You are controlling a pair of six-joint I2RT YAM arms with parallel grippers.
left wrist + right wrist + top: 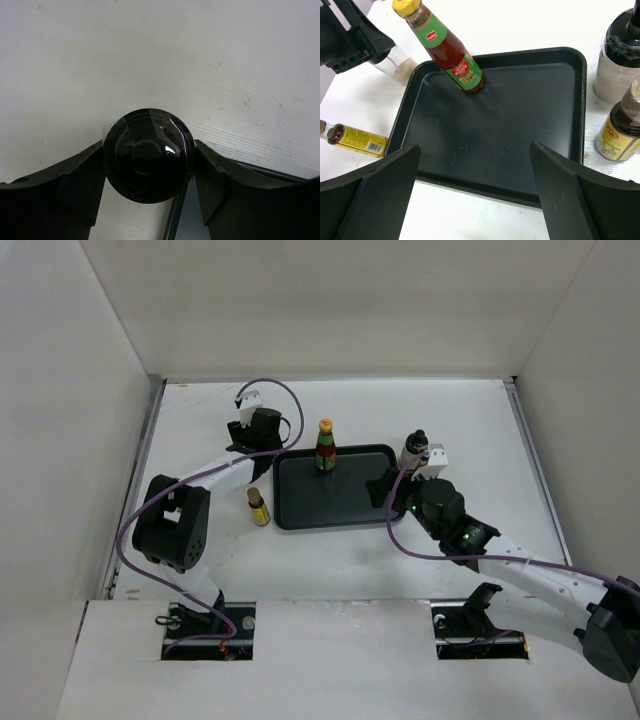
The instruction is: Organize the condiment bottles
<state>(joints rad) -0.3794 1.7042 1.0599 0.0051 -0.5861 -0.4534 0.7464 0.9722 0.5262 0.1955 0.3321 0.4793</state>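
A black tray [345, 505] lies mid-table. The tall bottle [325, 446] with a red-green label and yellow cap stands in its back part; it also shows in the right wrist view [451, 50]. A small yellow-labelled bottle [258, 506] stands on the table left of the tray. Two more bottles [413, 448] stand right of the tray: a pale one [619, 60] and a yellow-labelled one [619, 131]. My left gripper [262, 430] is closing on a dark-capped bottle [148, 155] at the tray's back left corner. My right gripper [475, 147] is open and empty over the tray's right edge.
White walls enclose the table on the left, back and right. The purple cables loop beside each arm. The tray's raised rim [490, 182] lies well below my right fingers.
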